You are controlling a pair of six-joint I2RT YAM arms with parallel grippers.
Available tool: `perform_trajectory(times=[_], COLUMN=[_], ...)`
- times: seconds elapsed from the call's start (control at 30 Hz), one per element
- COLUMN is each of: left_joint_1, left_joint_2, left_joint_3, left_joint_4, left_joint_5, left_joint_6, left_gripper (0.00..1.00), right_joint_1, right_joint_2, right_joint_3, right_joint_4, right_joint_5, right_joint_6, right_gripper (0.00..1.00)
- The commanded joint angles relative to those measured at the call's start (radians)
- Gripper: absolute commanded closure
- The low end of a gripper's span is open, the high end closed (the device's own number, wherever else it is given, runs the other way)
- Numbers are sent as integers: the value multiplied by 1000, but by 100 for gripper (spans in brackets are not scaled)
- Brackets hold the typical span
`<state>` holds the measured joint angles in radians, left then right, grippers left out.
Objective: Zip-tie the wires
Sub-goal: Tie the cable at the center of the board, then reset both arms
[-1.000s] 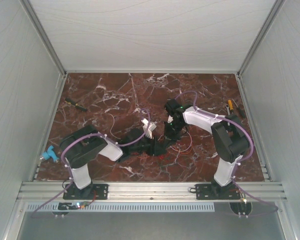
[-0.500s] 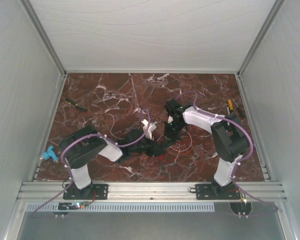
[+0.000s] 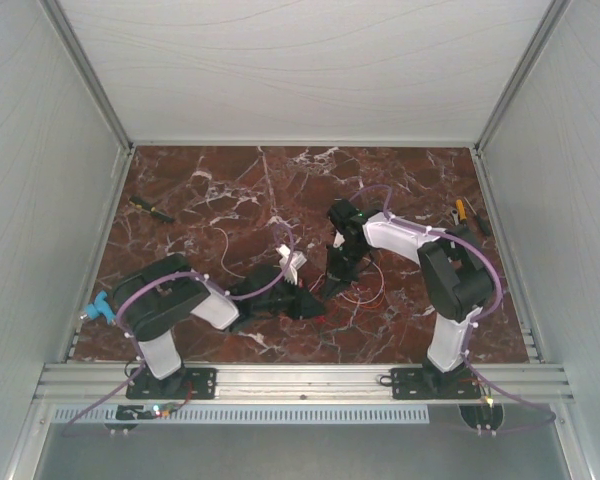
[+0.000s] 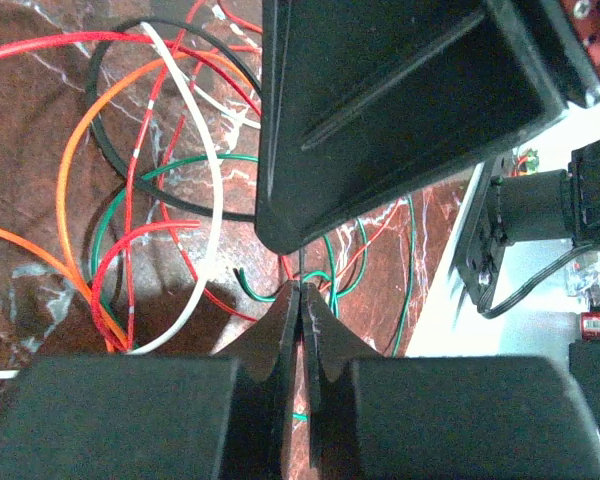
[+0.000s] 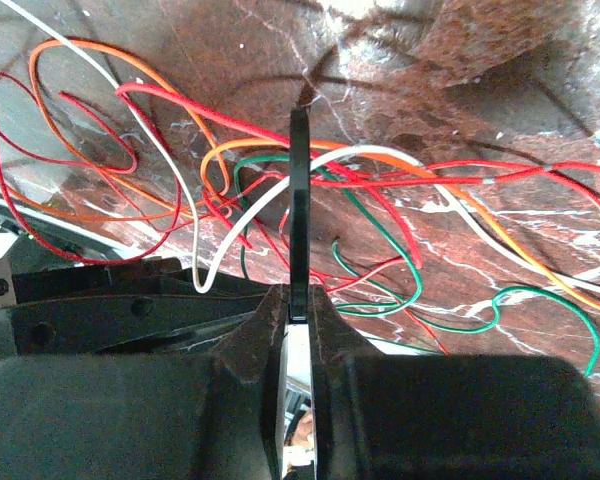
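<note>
The right gripper (image 5: 298,300) is clamped on the flat, smooth black zip tie (image 5: 298,200), which projects straight from its jaws. The left gripper (image 4: 301,295) is fully closed; whether it holds anything cannot be determined. Thin glossy wires (image 4: 216,200) lie in loops on the veined marble table (image 3: 180,190) beneath both grippers. One second earlier the left jaws stood apart.

1. The left arm (image 3: 170,305) is seen folded at the elbow, with the forearm laid low and stretched rightward toward the other arm.
2. The left pincer (image 4: 302,300) is found closed, its fingertips pressed together.
3. The right arm (image 3: 450,280) is seen raised from its base, with the forearm extended leftward and the wrist angled down.
4. The right pincer (image 5: 298,300) is found clamped on the zip tie (image 5: 298,200), which is held edge-on between the tips.
5. The two pincers are noted just beside each other.
</note>
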<state>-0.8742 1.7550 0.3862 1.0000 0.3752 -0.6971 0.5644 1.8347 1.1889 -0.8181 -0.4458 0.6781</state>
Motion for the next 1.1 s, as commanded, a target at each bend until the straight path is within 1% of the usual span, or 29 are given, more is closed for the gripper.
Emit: perform_trajectory(times=[0.0, 0.2, 0.37, 0.43, 0.47, 0.73, 1.07], left_joint_1=[-22, -27, -48, -63, -73, -171, -267], left_joint_2=[-3, -18, -74, -107, -122, -261, -508], left_joint_3=[1, -13, -37, -54, -65, -122, -181], left_joint_4=[-22, -55, -132, -152, -197, -310, -475], left_joint_5=[37, 49, 61, 60, 56, -4, -101], left_joint_6=[-1, 6, 13, 13, 11, -43, -110], left_gripper=[100, 100, 100, 100, 100, 100, 100], right_joint_1=[-20, -42, -68, -72, -74, -79, -94], right_joint_2=[-4, 31, 67, 81, 90, 151, 181], right_joint_3=[21, 55, 97, 111, 118, 182, 199], right_joint_4=[-8, -27, -52, -57, -60, -89, -104], right_joint_5=[35, 32, 34, 30, 30, 36, 47], right_joint_6=[-6, -23, -44, -48, -50, -71, -88], right_gripper=[100, 100, 100, 100, 100, 100, 100])
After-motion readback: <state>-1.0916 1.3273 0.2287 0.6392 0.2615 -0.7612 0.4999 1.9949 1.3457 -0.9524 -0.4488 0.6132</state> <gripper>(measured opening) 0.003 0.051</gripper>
